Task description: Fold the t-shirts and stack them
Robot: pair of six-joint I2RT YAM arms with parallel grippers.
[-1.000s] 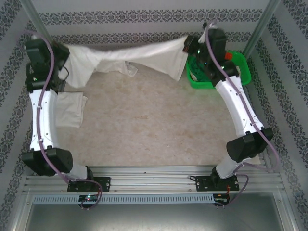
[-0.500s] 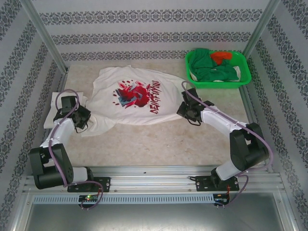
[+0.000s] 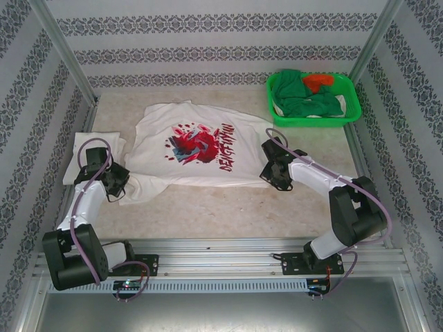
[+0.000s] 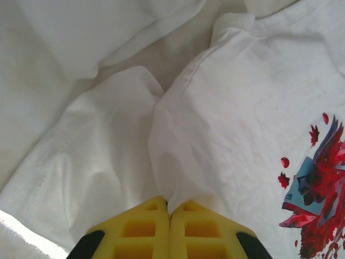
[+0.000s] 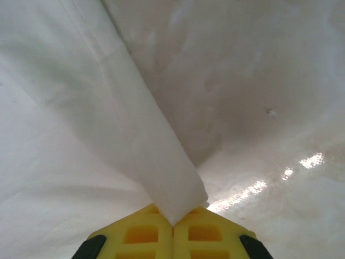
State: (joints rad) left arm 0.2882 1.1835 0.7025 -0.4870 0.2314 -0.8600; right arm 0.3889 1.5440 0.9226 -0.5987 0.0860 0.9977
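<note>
A white t-shirt with a red-and-black splash graphic lies spread, print up, in the middle of the table. My left gripper is low at the shirt's left corner, its yellow fingers shut on a pinch of the white cloth. At the shirt's right edge my right gripper is also low, and its yellow fingers are shut on a folded strip of the hem. A second white t-shirt lies folded at the table's left side, partly under my left arm.
A green plastic basket with green and orange cloth in it stands at the back right corner. Metal posts and patterned walls close in the table on the left, right and back. Bare tabletop stretches between the shirt and the near rail.
A second ago both arms held the shirt stretched in the air at the back. They have brought it down flat on the table and drawn it slightly toward the near edge.
</note>
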